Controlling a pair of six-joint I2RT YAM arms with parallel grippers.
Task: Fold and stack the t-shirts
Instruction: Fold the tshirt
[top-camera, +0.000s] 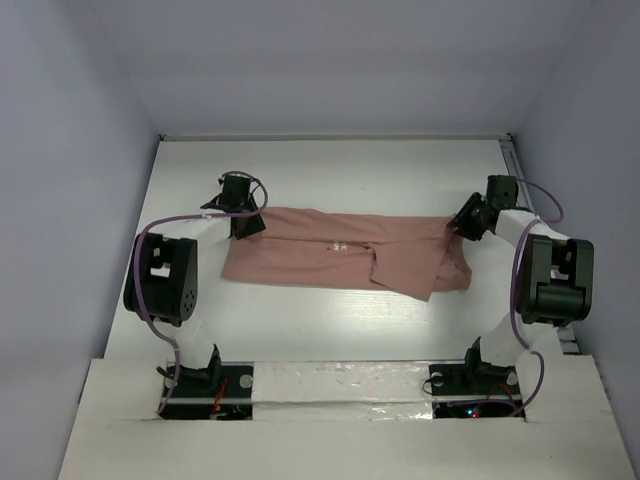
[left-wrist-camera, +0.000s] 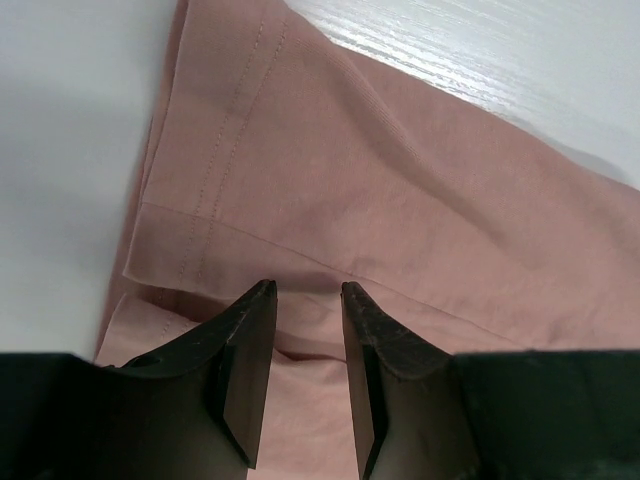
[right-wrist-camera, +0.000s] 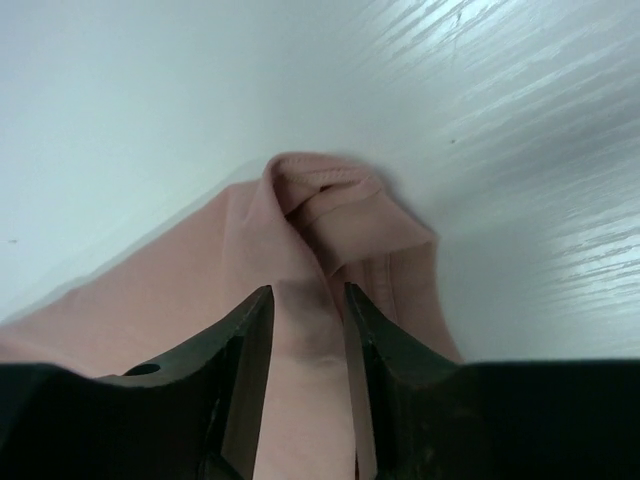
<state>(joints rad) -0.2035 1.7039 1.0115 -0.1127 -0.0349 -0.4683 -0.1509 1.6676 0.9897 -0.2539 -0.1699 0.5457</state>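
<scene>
The salmon-pink t-shirt lies across the middle of the table as a long band, with a small print showing near its centre. My left gripper is down on the band's far left corner. In the left wrist view its jaws stand narrowly apart, with a wrinkle of the hemmed t-shirt below them. My right gripper is at the far right corner. In its wrist view the right gripper is open over a ridge of the t-shirt, which bunches up just beyond the tips.
A white wall closes the back of the table, and side walls stand left and right. A raised white ledge runs along the near edge between the arm bases. One flap of the shirt hangs toward the near side.
</scene>
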